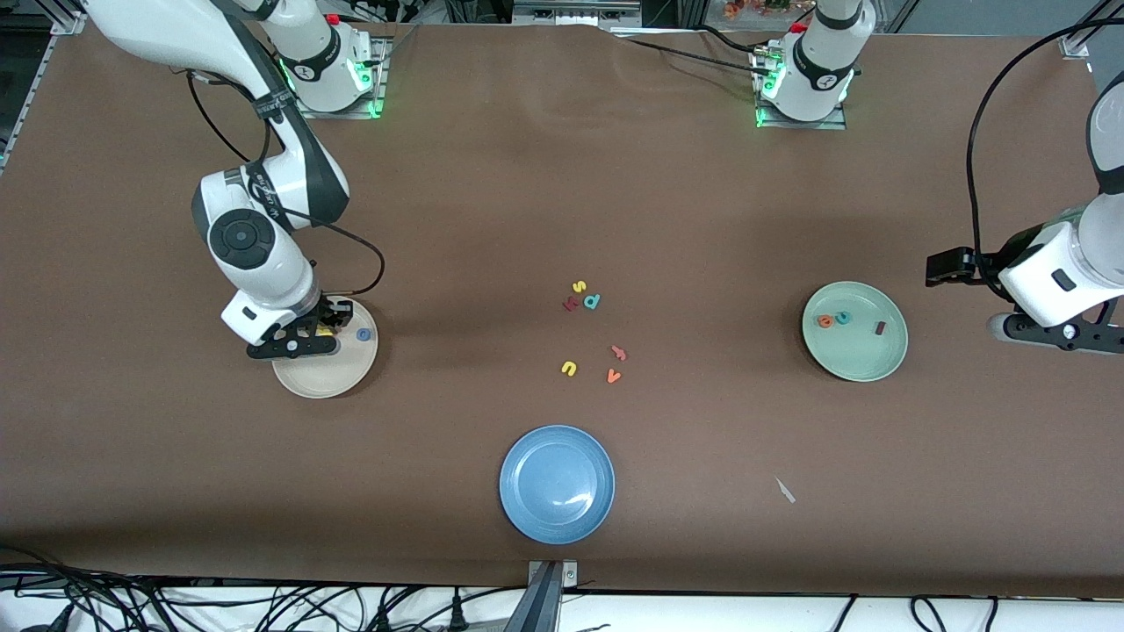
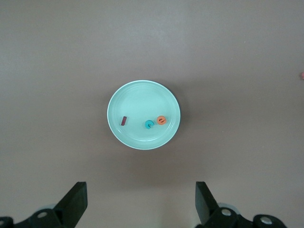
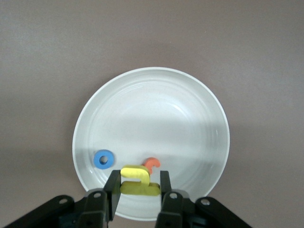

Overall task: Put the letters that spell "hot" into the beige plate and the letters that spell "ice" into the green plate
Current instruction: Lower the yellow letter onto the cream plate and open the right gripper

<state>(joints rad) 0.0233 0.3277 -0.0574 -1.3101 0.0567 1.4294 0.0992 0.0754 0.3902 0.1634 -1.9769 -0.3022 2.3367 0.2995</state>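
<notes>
Hovering over your beige plate (image 3: 199, 95), right gripper (image 3: 140, 183) clamps the yellow h (image 3: 135, 172); left gripper (image 2: 141, 202) waits, jaws apart.

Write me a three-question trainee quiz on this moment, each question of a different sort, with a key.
1. True or false: the green plate holds three letters.
2. What are the right gripper fingers shut on? A) blue o B) yellow h C) orange v
3. Fill in: the right gripper is over the ___ plate.

Key: 1 true: i, c, e. 2 B: the yellow h; the o and t lie in the plate. 3 beige. The left gripper waits open.
</notes>
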